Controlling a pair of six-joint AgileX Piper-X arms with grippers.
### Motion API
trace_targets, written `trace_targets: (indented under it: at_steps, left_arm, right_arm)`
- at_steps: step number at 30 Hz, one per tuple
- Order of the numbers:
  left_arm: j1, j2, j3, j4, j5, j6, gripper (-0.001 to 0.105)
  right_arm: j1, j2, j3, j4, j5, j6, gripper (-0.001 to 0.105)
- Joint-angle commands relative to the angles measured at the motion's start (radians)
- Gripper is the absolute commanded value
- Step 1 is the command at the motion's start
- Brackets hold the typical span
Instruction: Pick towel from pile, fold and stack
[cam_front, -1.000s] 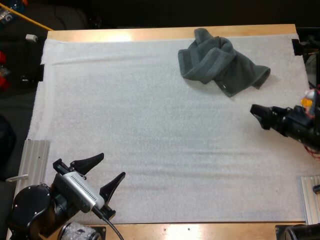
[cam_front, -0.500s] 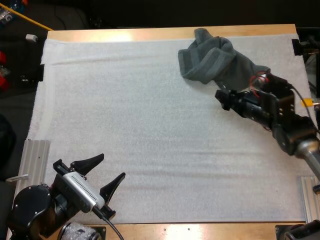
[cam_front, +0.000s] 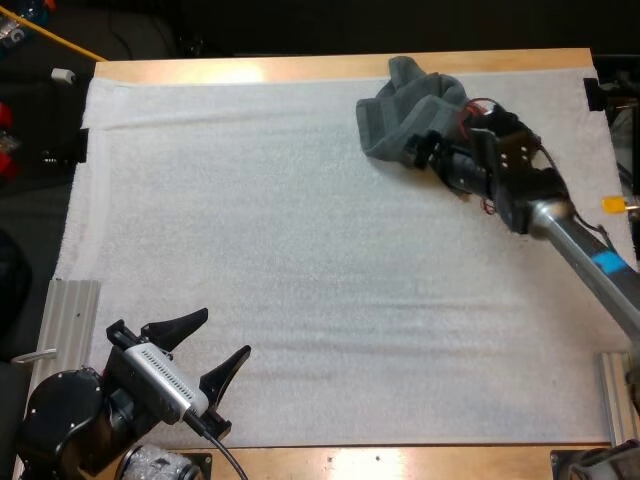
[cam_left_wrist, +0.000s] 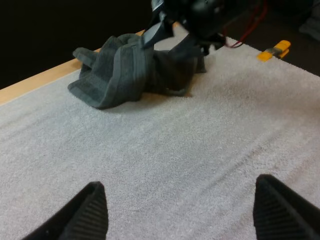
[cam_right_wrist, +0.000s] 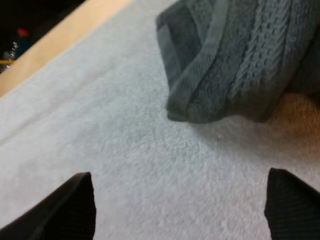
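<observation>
Since the two black fingers (cam_right_wrist: 75, 210) of the right gripper (cam_right_wrist: 180, 200) stand wide apart with only white mat (cam_right_wrist: 100, 140) between them, this gripper holds nothing. Straight ahead of the fingers lies the crumpled towel (cam_right_wrist: 235, 60). Its thick, rolled edge faces them and rests on the mat. It is near the fingers, but I cannot see them touching it.

From above, the right gripper (cam_front: 425, 150) sits at the side of the towel (cam_front: 395, 110) that faces the middle of the mat. The towel is a dark grey-green lump at the far right of the mat, close to the far wooden edge of the table (cam_front: 300, 68). The lump looks longer across than deep, running along that far edge. The arm covers part of it, so I cannot tell where it ends.

The right arm comes in from the right side and slants across the mat, stretched out long and low, with its wrist over the towel's right part.

The left gripper (cam_front: 222, 335) is at the near left corner, well apart from the towel. Its fingers (cam_left_wrist: 95, 210) are spread open too, with nothing in them.

I think the right arm is the one to grab, because it is much nearer. It seems to need a small push forward and down, so the fingers can close on that rolled edge.
</observation>
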Motion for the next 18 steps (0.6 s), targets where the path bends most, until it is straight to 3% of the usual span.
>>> trace_targets:
  at_steps: [1, 18]
  left_arm:
    - [-0.007, 0.001, -0.008, -0.008, 0.006, -0.01, 0.059]
    - [-0.007, 0.001, -0.008, -0.008, 0.006, -0.01, 0.059]
  right_arm:
    - [0.001, 0.022, -0.029, -0.003, 0.006, 0.006, 0.069]
    - [0.001, 0.37, -0.28, -0.003, 0.006, 0.127, 0.067]
